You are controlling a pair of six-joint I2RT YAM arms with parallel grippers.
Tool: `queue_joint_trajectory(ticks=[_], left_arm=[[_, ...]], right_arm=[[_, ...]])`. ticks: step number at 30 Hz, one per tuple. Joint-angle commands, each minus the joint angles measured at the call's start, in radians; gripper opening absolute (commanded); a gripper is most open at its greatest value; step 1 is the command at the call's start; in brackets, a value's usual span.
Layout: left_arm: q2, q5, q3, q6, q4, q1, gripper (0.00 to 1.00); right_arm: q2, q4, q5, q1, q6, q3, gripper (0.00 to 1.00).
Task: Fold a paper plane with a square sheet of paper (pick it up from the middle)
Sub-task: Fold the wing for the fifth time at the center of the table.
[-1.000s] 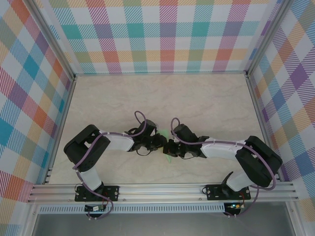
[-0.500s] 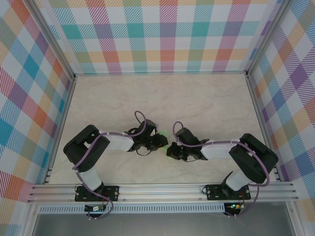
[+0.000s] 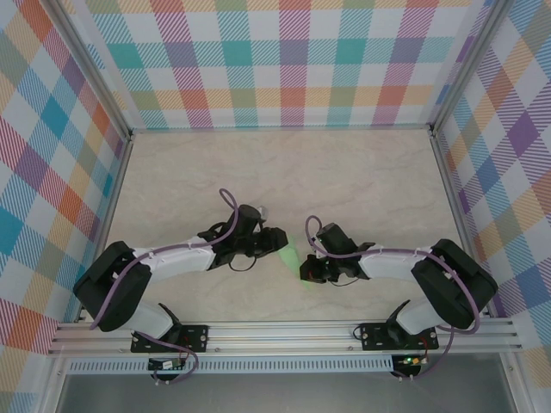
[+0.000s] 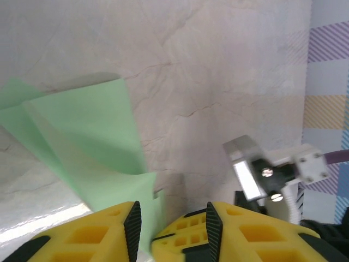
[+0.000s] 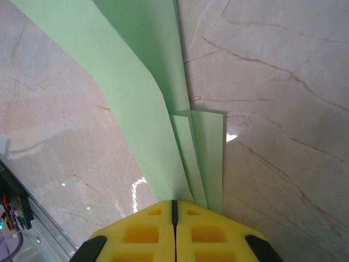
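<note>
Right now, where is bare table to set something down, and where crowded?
The far half of the marbled beige tabletop, up to the plaid back wall, is bare across its width. The near half is crowded: the left pincer and right pincer meet at the pale mint-green folded paper sheet, with the left arm and right arm spread sideways.

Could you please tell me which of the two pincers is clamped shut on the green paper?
The right pincer: its yellow fingers meet on the folded green paper, while the left pincer stands with its jaws apart.
</note>
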Motion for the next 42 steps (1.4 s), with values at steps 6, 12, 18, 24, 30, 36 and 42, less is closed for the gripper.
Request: queue_joint_trajectory(ticks=[6,12,18,24,30,36,42], left_arm=[[0.061,0.040,-0.034,0.014,0.132,-0.044,0.39],[0.128,0.057,0.000,0.026,0.166,-0.048,0.40],[0.184,0.007,0.015,0.039,0.156,-0.049,0.39],[0.231,-0.043,0.023,0.062,0.138,-0.036,0.39],[0.257,-0.045,0.025,0.069,0.109,-0.008,0.39],[0.227,-0.031,0.037,0.105,0.052,0.037,0.39],[0.230,-0.003,0.062,0.154,0.010,0.100,0.39]], right_arm=[[0.070,-0.120,-0.005,-0.011,-0.058,0.016,0.06],[0.067,-0.122,0.000,-0.013,-0.052,0.012,0.06],[0.077,-0.126,-0.005,-0.014,-0.048,0.013,0.07],[0.073,-0.142,-0.011,-0.013,-0.053,0.009,0.06],[0.073,-0.161,-0.013,-0.012,-0.062,0.010,0.06],[0.083,-0.178,-0.007,-0.013,-0.073,0.013,0.06],[0.087,-0.188,-0.003,-0.014,-0.084,0.012,0.05]])
